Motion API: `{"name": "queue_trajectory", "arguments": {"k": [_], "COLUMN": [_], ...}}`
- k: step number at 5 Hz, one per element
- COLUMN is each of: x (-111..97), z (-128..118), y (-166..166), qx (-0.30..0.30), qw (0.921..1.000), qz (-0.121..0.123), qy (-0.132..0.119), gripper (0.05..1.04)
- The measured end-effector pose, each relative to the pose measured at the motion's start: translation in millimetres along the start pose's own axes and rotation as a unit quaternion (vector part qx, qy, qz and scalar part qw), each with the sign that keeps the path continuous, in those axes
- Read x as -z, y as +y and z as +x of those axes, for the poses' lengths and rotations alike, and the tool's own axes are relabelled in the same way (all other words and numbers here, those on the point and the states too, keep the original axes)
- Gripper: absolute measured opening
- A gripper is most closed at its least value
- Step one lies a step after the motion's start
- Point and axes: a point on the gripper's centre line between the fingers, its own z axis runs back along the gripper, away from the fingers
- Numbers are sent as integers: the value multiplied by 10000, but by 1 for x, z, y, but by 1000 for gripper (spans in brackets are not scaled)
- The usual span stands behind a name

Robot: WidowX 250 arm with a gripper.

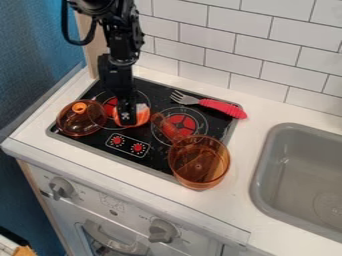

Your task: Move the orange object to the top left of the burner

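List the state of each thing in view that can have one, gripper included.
Orange object: partly hidden by the gripper; whether held, cannot tell.
Gripper: pointing down, at the orange object.
Lid: off the pot, knob up.
Pot: upright, uncovered, overlapping the stove's edge.
Fork: lying down, handle reaching past the stove's edge.

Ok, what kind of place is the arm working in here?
Most likely a toy kitchen: there's a small stovetop with red-marked burners, a grey sink set in the white counter, and knobs on the oven front below.
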Motion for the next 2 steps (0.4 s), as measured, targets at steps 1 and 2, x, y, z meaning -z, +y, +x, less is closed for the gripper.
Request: {"name": "queue_trajectory", "arguments": {"k": [1,2], "x": [-11,-28], "z": [8,18], "y": [-8,-26], "qx": [-79,-224], "qw": [10000,9996], "qz": [13,-165], "qy": [13,77], "gripper": [607,607]}}
